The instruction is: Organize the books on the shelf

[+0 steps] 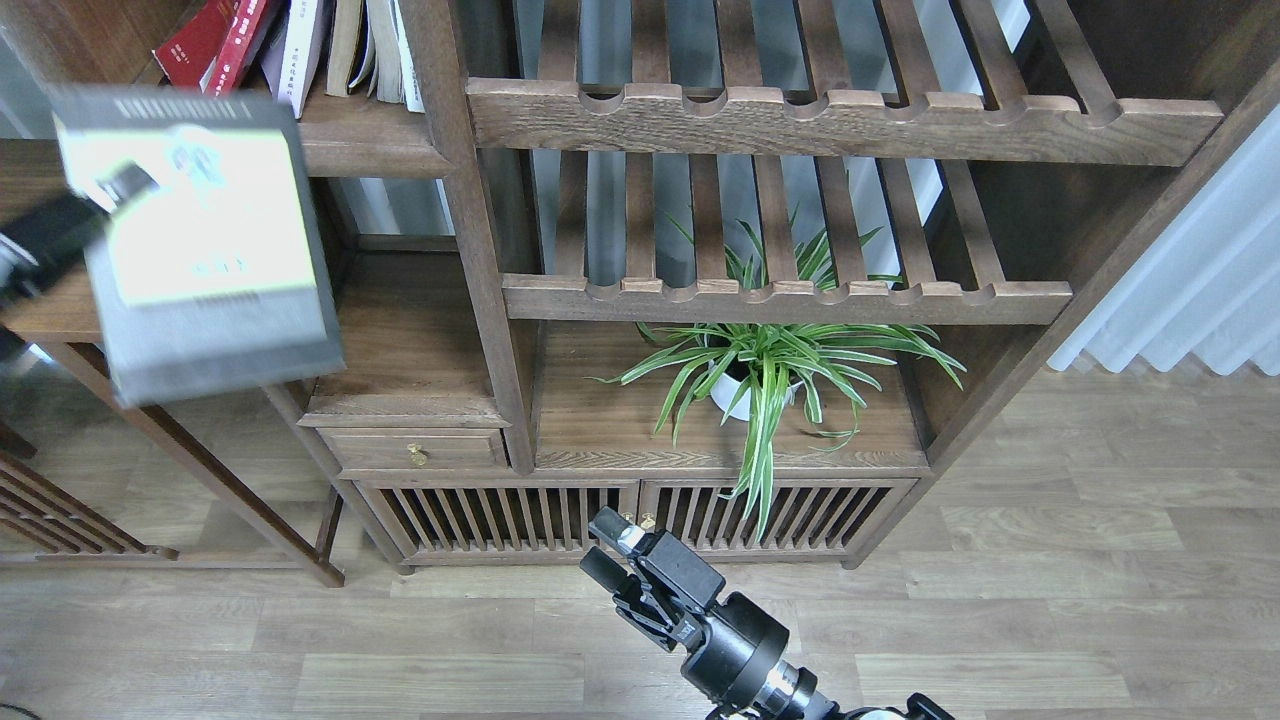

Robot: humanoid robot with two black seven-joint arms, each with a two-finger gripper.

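Note:
My left gripper [125,185] is shut on the left edge of the black-grey book with the yellow-cream panel [215,250] and holds it up at the far left, in front of the shelf's front edge; both are blurred by motion. The shelf [375,155] is the dark-brown board at the top left. On it the red book [215,40] leans to the right, with the pale lavender-white book [300,50] and other pale books beside it. My right gripper [610,548] is open and empty, low in the middle, in front of the cabinet.
Two slatted racks with scalloped rails [790,300] fill the unit's middle and right. A potted spider plant [765,370] stands on the lower board. Below are a small drawer [415,450] and slatted cabinet doors [480,515]. A white curtain [1190,290] hangs at the right.

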